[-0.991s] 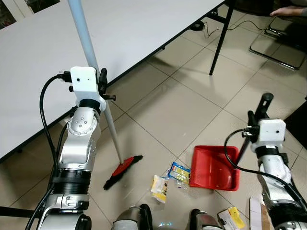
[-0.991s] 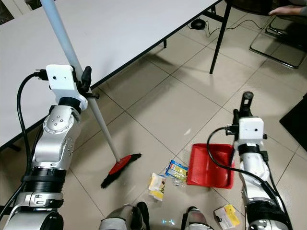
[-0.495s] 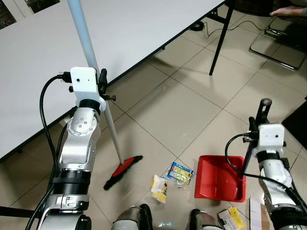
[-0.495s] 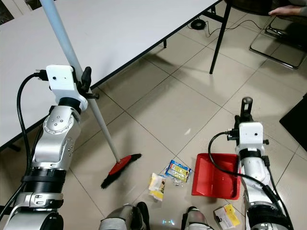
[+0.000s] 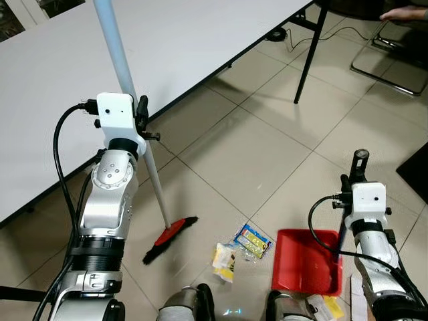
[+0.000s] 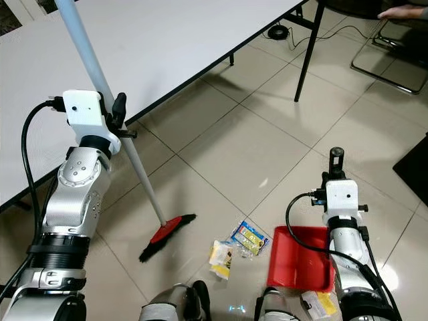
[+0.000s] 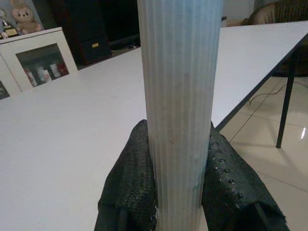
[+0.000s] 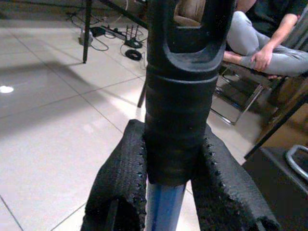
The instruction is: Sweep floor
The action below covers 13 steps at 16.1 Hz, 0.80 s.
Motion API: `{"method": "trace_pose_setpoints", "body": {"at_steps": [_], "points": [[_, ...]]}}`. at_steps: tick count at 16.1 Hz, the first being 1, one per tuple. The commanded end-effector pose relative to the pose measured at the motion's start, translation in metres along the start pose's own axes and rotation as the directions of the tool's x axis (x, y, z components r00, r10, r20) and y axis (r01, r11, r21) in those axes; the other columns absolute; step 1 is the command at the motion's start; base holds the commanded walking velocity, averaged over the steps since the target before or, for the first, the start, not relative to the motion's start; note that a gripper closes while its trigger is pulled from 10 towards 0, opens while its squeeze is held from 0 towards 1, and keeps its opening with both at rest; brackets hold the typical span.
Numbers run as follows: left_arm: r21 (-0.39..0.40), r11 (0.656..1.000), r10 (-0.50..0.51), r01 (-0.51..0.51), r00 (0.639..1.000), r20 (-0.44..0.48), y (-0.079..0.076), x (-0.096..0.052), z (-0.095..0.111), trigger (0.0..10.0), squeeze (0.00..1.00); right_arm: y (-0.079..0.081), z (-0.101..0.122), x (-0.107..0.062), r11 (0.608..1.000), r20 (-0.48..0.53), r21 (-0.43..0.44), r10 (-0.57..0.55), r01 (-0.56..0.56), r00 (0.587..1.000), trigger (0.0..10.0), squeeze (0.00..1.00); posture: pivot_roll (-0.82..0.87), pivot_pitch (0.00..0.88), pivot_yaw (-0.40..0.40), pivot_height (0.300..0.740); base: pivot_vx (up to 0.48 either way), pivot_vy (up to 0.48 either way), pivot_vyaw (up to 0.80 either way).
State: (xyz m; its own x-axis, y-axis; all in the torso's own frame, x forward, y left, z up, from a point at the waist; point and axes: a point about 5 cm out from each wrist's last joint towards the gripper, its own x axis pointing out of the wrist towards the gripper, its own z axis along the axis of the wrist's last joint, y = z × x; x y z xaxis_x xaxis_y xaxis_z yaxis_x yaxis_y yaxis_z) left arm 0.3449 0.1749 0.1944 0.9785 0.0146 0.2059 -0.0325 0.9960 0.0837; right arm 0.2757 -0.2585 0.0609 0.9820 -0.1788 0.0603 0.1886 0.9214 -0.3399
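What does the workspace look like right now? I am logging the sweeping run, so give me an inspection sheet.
Surface: tiled floor, beige.
Job's things: broom, red head on the floor; red dustpan flat on the floor.
Clutter: yellow wrapper, blue-yellow packet, between broom and dustpan.
Grippers: left tool shut on the broom pole; right tool shut on the dustpan handle.
Cables: black cables under the white table.
Surroundings: a person seated on a chair.

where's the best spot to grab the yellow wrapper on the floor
Judging by its pose, grip the yellow wrapper by its raised crumpled upper edge, coming straight down from above. It lies nearly flat on the tile, apart from the blue packet, so a side approach would likely only push it.
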Motion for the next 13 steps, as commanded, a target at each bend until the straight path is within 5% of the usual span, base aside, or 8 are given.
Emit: {"method": "trace_pose_setpoints", "body": {"at_steps": [1,4,6,9,13], "points": [[0.024,1.0,0.019,-0.019,1.0,0.015,0.009,0.002,0.003,10.0,0.0,0.002,-0.001,-0.002,1.0,0.01,-0.012,0.005,-0.004,1.0,10.0,0.0,-0.02,0.19,0.151,0.74,0.0,0.0,0.0],[0.004,1.0,0.021,-0.021,1.0,-0.008,-0.008,0.016,0.003,10.0,0.0,0.012,-0.002,-0.004,1.0,0.005,0.003,0.014,-0.014,1.0,10.0,0.0,-0.02,0.198,0.165,0.74,0.0,0.0,0.0],[-0.112,0.993,-0.024,0.023,1.0,-0.013,-0.035,0.023,0.007,10.0,0.0,0.016,-0.001,-0.003,1.0,0.01,0.016,0.019,-0.019,1.0,10.0,0.0,-0.02,0.2,0.17,0.74,0.0,0.0,0.0],[-0.29,0.946,-0.157,0.146,0.987,-0.016,-0.087,0.023,0.009,10.0,0.0,0.027,0.004,0.0,0.998,0.03,0.051,0.032,-0.033,0.999,10.0,0.0,-0.04,0.21,0.176,0.74,0.0,0.0,0.0],[-0.379,0.9,-0.239,0.214,0.971,-0.018,-0.118,0.018,0.015,10.0,0.0,0.043,0.016,0.009,0.992,0.064,0.106,0.061,-0.067,0.996,10.0,0.0,-0.04,0.22,0.185,0.74,0.0,0.0,0.0]]}}
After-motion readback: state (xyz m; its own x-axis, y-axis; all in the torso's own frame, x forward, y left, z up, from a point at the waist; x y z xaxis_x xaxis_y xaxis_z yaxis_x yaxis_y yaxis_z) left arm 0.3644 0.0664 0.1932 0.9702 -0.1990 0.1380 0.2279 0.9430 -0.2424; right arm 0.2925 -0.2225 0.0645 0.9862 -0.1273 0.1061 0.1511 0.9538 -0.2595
